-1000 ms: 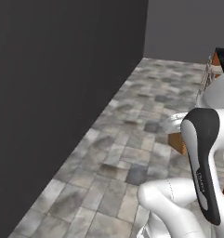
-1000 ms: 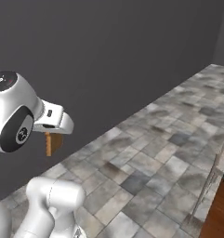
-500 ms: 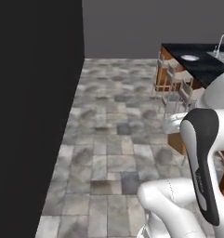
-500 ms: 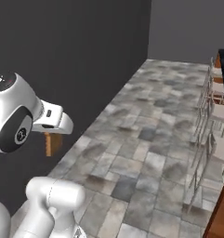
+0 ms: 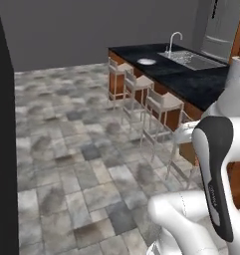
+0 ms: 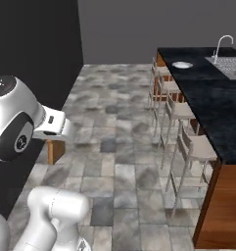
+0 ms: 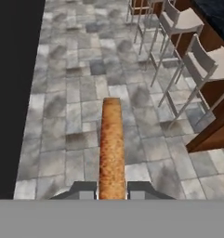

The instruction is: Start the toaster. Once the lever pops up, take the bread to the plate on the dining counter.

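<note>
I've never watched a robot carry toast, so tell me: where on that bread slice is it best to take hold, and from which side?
By one narrow edge, with a finger on each flat face. The hand view shows the bread edge-on between the gripper tips: a thin slab, so pinching across its thickness suits small jaws. The gripper is shut on it that way, the slice sticking straight out, probably easy to lay on the plate.

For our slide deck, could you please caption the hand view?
End effector shut on the bread, carried above the tiled floor beside the stools.
</note>
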You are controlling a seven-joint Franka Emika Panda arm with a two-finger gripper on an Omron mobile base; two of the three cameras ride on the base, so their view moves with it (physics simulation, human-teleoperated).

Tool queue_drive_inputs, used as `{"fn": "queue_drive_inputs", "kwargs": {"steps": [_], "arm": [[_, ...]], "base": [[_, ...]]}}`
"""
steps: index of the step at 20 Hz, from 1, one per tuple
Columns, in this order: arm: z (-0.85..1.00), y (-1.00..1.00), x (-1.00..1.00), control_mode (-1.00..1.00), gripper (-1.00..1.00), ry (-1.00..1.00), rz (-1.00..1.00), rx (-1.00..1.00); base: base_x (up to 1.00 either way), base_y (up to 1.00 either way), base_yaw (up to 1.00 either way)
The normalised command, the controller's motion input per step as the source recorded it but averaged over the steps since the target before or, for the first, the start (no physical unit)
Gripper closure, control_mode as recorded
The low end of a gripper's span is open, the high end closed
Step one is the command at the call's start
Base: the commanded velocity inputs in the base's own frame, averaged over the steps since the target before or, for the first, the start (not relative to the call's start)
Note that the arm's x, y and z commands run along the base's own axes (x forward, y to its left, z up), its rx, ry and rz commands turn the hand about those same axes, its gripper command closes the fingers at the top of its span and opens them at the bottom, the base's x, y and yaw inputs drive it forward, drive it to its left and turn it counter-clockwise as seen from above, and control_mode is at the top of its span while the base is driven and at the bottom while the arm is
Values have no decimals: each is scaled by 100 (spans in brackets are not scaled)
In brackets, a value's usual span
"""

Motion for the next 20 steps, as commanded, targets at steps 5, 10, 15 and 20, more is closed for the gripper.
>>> {"fn": "queue_drive_inputs", "kwargs": {"steps": [5, 10, 15, 20], "arm": [[0, 0, 0, 100, 100, 0, 0, 0], [0, 0, 0, 100, 100, 0, 0, 0], [0, 0, 0, 100, 100, 0, 0, 0], [0, 0, 0, 100, 100, 0, 0, 0]], "base": [[76, 40, -60], [78, 51, -58], [83, 73, -55], [84, 87, -55]]}}
